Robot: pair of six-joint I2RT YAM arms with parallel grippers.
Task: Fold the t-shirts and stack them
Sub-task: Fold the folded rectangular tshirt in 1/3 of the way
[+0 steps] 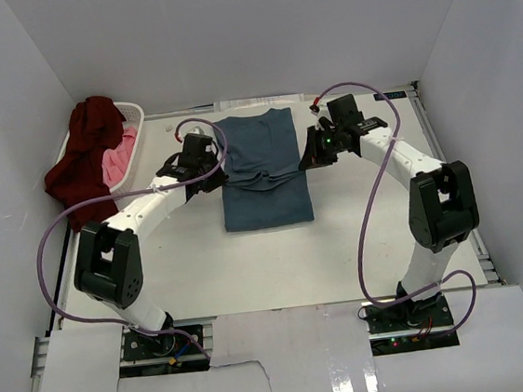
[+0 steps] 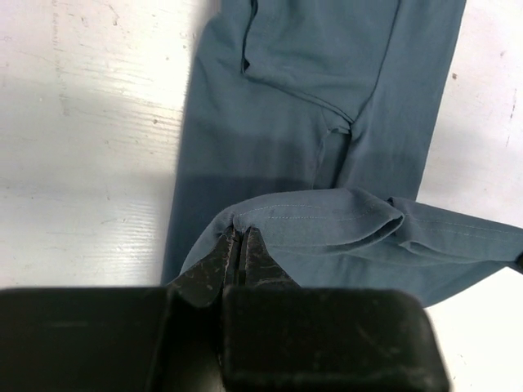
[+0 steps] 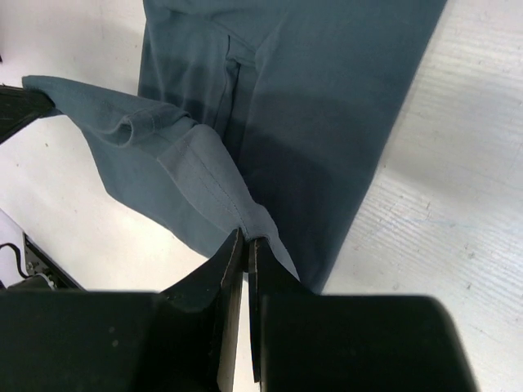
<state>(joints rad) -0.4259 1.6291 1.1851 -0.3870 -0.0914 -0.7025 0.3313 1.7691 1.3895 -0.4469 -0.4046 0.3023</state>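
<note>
My left pincer (image 2: 239, 245) is closed tight on a hemmed edge of the blue shirt (image 1: 264, 172). The cloth is pinched between the tips and raised into a fold. My right pincer (image 3: 245, 245) is likewise closed, gripping the other end of the same hemmed edge. The raised band of cloth runs between both pincers, across the middle of the shirt.

The blue shirt lies on the white table (image 1: 250, 263), near its centre, as a long narrow rectangle with a sleeve turned in on top. The red shirt (image 1: 85, 163) hangs over the rim of the white basket (image 1: 133, 111) at the far left corner. The pink shirt (image 1: 123, 159) sits inside the basket, partly under the red one.
</note>
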